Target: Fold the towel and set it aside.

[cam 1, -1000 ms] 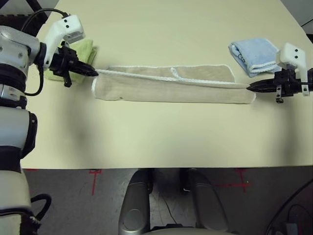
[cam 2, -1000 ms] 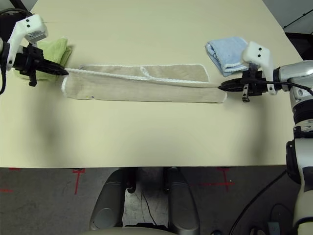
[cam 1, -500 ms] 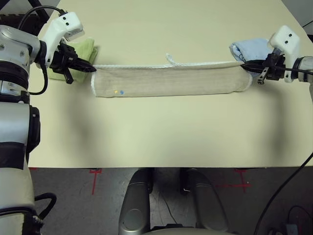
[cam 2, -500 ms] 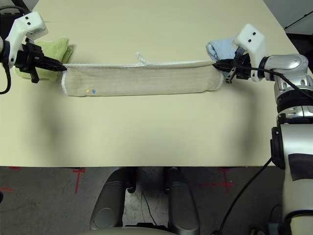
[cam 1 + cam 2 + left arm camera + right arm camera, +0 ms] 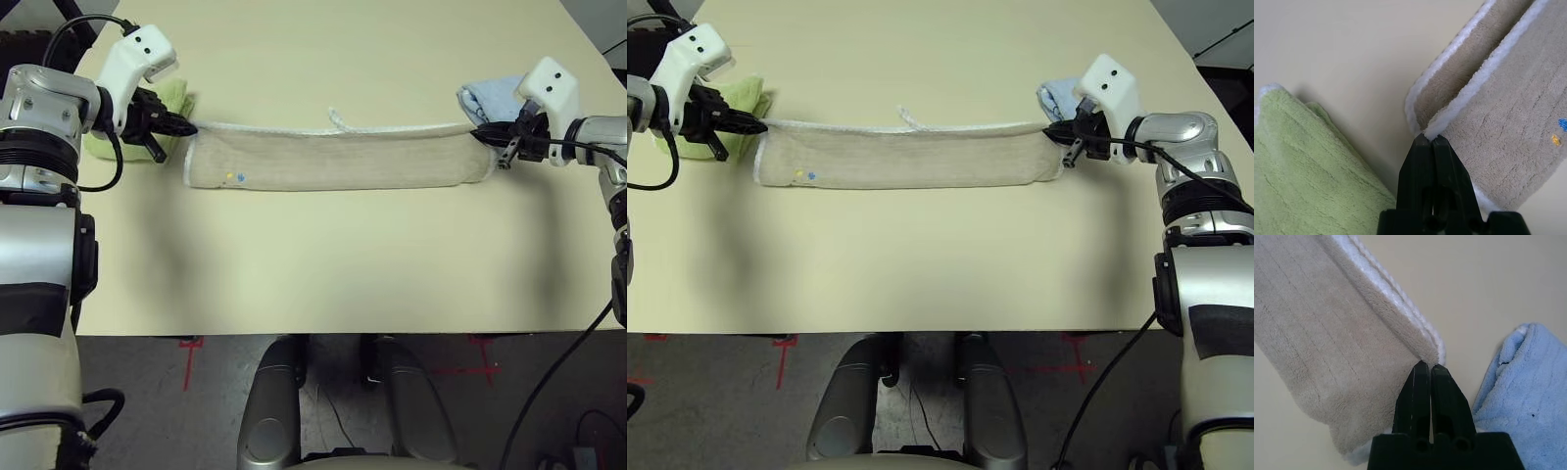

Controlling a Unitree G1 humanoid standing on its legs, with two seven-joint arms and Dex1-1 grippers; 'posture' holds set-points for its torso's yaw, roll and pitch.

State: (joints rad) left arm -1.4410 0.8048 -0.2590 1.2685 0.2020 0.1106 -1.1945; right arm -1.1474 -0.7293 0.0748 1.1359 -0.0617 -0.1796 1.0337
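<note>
towel (image 5: 911, 160) stretched between both tools

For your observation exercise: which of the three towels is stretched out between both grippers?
The long beige terry towel; the green and blue ones lie folded, unheld.

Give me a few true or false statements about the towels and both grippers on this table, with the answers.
1. The beige towel lies folded into a long strip. True.
2. The left gripper stands open above the towel. False: it is shut on the towel's corner.
3. The right gripper pinches the towel's other end. True.
4. The light blue towel lies beside the left gripper. False: the light green towel does; the blue one lies by the right gripper.
</note>
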